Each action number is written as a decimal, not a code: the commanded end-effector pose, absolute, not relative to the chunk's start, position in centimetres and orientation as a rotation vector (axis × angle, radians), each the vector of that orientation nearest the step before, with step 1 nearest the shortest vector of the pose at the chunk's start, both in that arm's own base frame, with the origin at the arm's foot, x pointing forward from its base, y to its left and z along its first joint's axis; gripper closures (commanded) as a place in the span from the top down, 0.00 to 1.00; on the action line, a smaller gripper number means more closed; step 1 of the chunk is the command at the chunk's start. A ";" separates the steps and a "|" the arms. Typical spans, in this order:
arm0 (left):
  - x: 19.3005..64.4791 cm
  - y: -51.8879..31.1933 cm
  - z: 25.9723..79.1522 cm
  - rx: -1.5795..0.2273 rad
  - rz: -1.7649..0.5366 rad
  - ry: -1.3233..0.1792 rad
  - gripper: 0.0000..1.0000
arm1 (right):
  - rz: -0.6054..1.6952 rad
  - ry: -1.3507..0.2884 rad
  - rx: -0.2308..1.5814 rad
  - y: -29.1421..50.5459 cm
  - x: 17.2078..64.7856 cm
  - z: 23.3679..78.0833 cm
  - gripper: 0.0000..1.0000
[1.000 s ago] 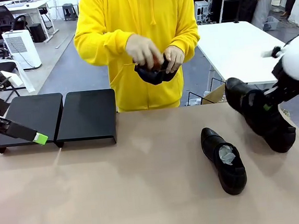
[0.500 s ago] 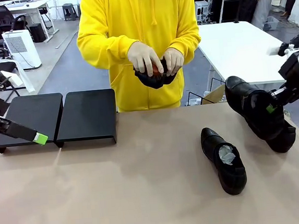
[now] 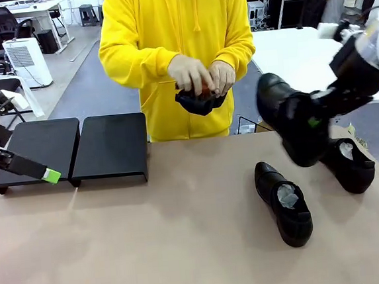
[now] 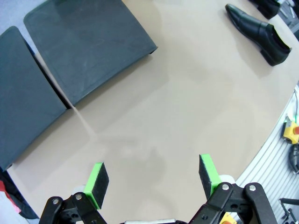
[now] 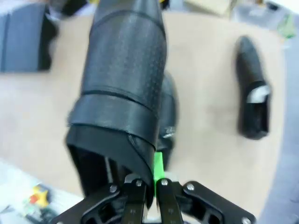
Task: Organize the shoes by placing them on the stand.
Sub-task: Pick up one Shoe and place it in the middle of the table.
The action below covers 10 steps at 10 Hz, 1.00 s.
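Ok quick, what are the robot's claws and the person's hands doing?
Left gripper: open, holding nothing.
Right gripper: shut on a black shoe, up above the table.
Person's hands: both holding something dark, maybe a shoe.

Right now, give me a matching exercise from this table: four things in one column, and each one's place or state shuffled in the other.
1 stand
2 middle shoe
3 raised shoe
4 left fingers

A open, holding nothing
B gripped, up off the table
C lying on the table
D far left of the table

Pairs: 1-D, 2-C, 3-B, 4-A
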<state>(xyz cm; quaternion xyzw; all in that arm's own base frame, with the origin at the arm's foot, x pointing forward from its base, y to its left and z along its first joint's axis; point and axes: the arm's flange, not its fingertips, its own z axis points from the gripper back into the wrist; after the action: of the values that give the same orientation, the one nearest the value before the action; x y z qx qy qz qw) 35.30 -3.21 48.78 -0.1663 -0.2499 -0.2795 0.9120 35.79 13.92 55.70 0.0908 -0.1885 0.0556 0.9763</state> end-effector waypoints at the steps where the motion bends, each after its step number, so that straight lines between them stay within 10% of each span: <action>1: 35.3 -3.0 48.8 -0.359 -0.584 -0.518 1.00 | 0.227 -0.298 0.259 20.9 34.3 55.5 0.00; 10: 35.3 -3.0 48.8 -0.359 -0.584 -0.518 1.00 | 0.123 -0.010 0.206 35.6 31.6 38.2 0.00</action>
<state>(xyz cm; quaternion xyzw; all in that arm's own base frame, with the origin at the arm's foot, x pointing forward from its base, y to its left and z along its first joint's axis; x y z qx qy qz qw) 35.29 -3.20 48.79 -0.1660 -0.2500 -0.2794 0.9121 31.72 34.66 37.68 0.1154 0.0118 0.0731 0.9906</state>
